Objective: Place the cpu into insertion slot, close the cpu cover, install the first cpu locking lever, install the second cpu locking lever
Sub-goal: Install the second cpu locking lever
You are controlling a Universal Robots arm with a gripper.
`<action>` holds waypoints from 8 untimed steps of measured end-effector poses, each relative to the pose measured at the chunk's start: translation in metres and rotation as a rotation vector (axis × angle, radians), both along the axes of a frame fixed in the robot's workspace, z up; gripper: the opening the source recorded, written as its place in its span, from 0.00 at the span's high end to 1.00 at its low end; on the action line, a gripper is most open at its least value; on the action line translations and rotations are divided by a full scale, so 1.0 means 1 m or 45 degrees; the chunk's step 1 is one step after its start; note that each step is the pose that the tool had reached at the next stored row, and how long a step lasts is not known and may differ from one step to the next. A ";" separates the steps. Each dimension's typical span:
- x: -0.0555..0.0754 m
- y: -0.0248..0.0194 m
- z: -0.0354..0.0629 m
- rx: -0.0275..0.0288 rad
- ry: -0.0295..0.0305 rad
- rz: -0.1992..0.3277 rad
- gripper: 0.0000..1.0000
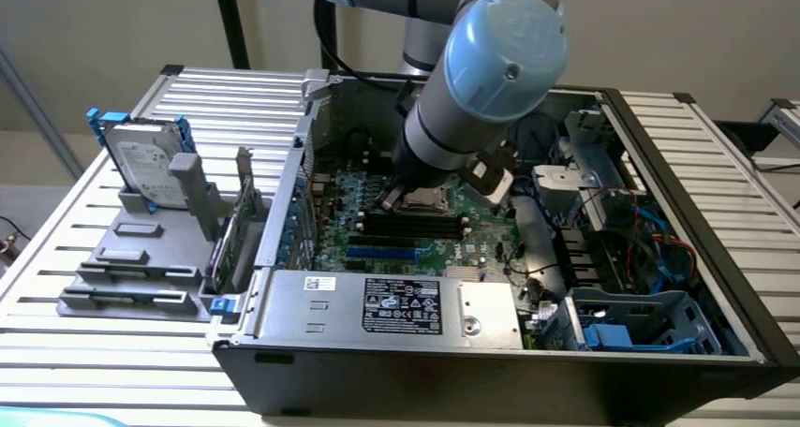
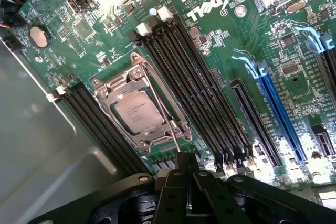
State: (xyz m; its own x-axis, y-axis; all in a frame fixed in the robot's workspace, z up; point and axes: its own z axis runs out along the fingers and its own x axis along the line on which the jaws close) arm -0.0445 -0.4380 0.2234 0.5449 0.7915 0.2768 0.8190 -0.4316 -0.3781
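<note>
With the cpu (image 2: 138, 115) seated under the cpu cover (image 2: 140, 109), the closed claw (image 2: 185, 174) beside it could slip and scrape the socket.

Soft daylight outside; harsh glare whitens the green circuit board (image 2: 220, 51), shadow beneath the arm (image 1: 481, 90).

The arm (image 1: 469, 109) is a silver-grey tube with a pale blue round joint cap; the gripper (image 2: 187, 174) is black, with bolted plates.
</note>
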 end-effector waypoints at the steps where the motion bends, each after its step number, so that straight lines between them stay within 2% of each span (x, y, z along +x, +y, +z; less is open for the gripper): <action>1: -0.001 0.0003 -0.0012 0.0001 -0.0024 -0.002 0.89; 6: -0.006 0.0025 -0.0068 -0.0004 -0.0110 -0.008 0.89; 8: -0.006 0.0034 -0.0090 -0.0001 -0.0165 -0.011 0.89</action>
State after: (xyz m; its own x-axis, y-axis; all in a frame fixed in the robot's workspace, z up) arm -0.0505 -0.4347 0.2143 0.5480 0.7868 0.2839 0.8201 -0.4386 -0.3675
